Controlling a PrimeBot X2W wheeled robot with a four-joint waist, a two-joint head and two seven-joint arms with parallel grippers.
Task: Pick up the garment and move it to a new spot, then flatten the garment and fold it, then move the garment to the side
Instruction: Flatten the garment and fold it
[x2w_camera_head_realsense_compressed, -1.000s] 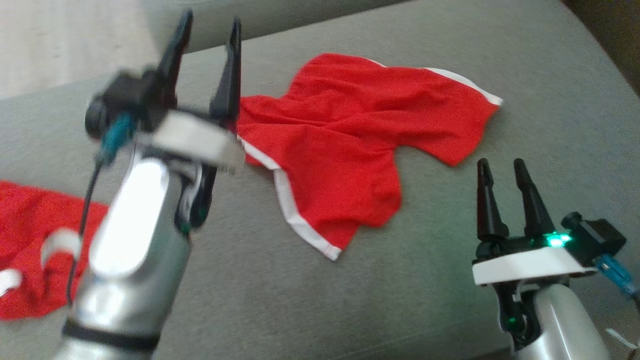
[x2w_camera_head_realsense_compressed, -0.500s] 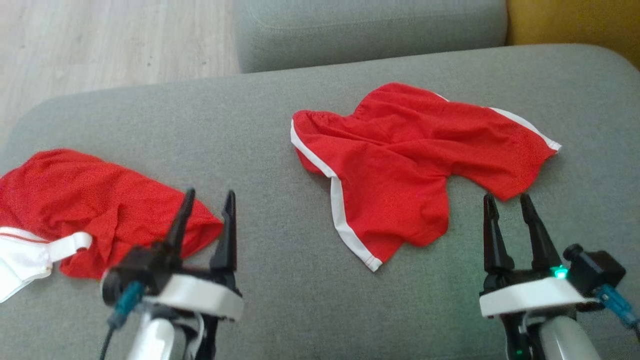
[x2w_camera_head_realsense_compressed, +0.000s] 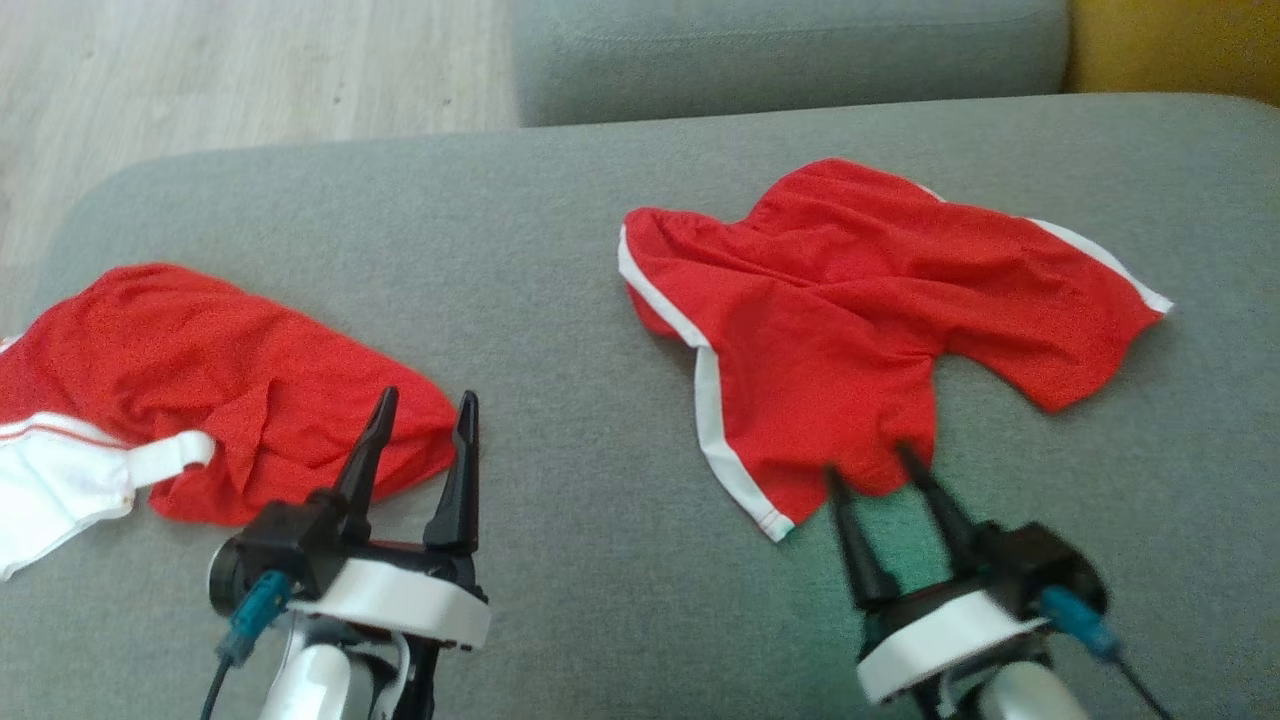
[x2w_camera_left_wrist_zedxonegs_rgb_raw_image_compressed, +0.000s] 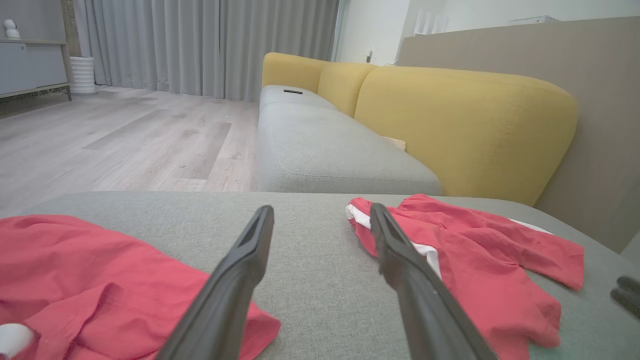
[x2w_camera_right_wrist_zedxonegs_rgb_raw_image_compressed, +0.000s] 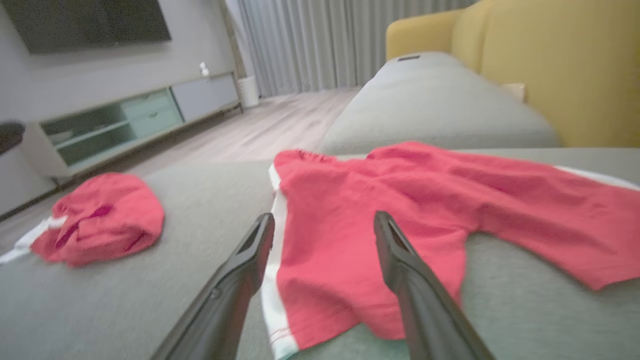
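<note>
My right gripper (x2w_camera_head_realsense_compressed: 868, 462), jaws wide and empty, at the near hem of the red shorts (x2w_camera_head_realsense_compressed: 850, 320); left gripper (x2w_camera_head_realsense_compressed: 425, 400) likewise, beside a second red garment (x2w_camera_head_realsense_compressed: 200, 365).

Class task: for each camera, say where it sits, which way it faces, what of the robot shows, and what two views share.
Head view: on the head, looking down at the grey sofa seat; left gripper and right gripper, both open.
Left wrist view: low over the seat, facing along its own fingers toward the yellow backrest.
Right wrist view: low, facing along its fingers at the red shorts.
Shared: both wrist views show the red shorts and a crumpled red garment.
</note>
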